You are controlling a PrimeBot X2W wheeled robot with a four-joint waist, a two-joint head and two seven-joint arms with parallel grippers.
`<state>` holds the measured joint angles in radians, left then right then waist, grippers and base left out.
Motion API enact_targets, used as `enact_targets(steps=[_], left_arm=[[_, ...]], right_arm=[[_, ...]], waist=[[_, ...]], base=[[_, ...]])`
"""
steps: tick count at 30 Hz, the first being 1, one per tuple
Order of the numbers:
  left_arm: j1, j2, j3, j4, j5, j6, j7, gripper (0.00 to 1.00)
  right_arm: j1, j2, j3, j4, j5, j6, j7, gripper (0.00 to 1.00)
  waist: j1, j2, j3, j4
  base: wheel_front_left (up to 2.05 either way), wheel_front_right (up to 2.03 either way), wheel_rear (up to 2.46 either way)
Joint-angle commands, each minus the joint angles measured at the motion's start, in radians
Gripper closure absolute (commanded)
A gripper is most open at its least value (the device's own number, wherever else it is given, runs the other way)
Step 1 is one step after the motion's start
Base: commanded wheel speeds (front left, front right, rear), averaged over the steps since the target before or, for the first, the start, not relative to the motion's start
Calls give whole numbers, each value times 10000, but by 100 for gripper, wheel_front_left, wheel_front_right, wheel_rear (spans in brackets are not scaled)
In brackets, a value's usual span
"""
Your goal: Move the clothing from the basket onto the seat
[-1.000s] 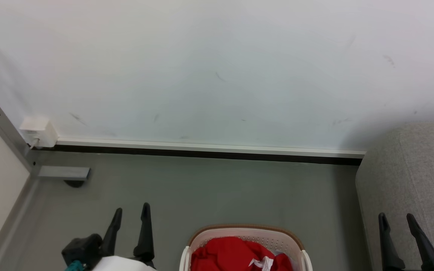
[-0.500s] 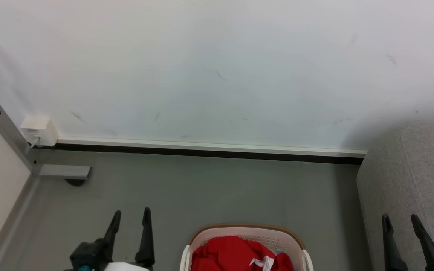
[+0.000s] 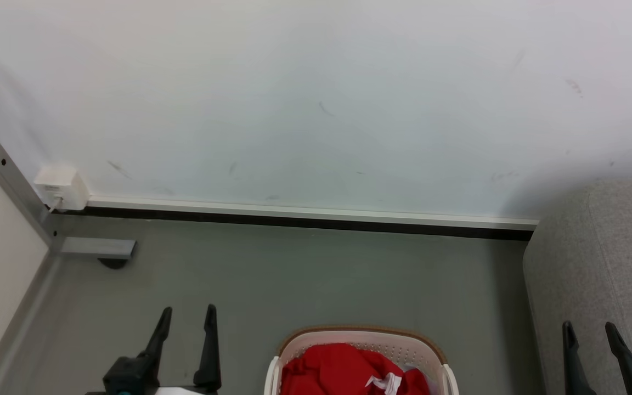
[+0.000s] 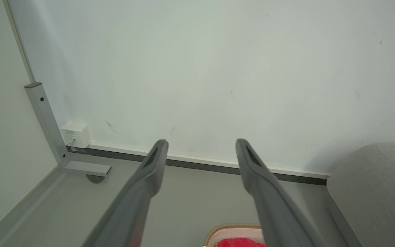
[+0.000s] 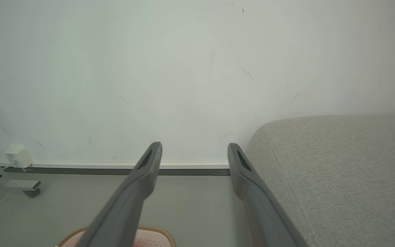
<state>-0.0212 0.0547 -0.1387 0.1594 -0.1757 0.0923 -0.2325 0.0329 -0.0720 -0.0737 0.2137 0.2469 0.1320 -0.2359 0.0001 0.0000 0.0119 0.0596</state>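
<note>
Grey floor (image 3: 316, 274) holds the basket (image 3: 360, 336), its clothing (image 3: 332, 367) between left and right jaws.

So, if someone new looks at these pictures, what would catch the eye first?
The bright red clothing heaped in the white basket, at the bottom centre of the head view. Next, the large grey seat on the right, and the open left gripper and right gripper flanking the basket.
</note>
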Motion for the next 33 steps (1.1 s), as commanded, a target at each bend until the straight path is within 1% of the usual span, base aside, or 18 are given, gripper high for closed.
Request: enact_targets(steps=[1,13,22,27,33], left_arm=[[77,35,53,22,351,-37,-130,0],[179,-24,163,193,847,-248,-345,0],[125,-29,125,211,609,-186,-325,0],[-86,-30,35,175,604,-164,-324,0],[-773,-29,-289,175,627,-187,-324,0]], right_arm=[[119,-65,-28,69,-178,-22,-99,0],[171,-119,46,357,-593,-24,-324,0],[50,-124,101,336,-447,-24,-288,0],[-175,-135,165,164,-392,-24,-288,0],[-569,-188,172,-308,-373,-24,-285,0]], waist=[[-1,0,-4,12],[-1,0,-8,10],[-1,0,98,-106],[-1,0,388,-351],[-1,0,1138,-820]], base=[[0,0,0],[0,0,0],[0,0,0],[0,0,0],[0,0,0]])
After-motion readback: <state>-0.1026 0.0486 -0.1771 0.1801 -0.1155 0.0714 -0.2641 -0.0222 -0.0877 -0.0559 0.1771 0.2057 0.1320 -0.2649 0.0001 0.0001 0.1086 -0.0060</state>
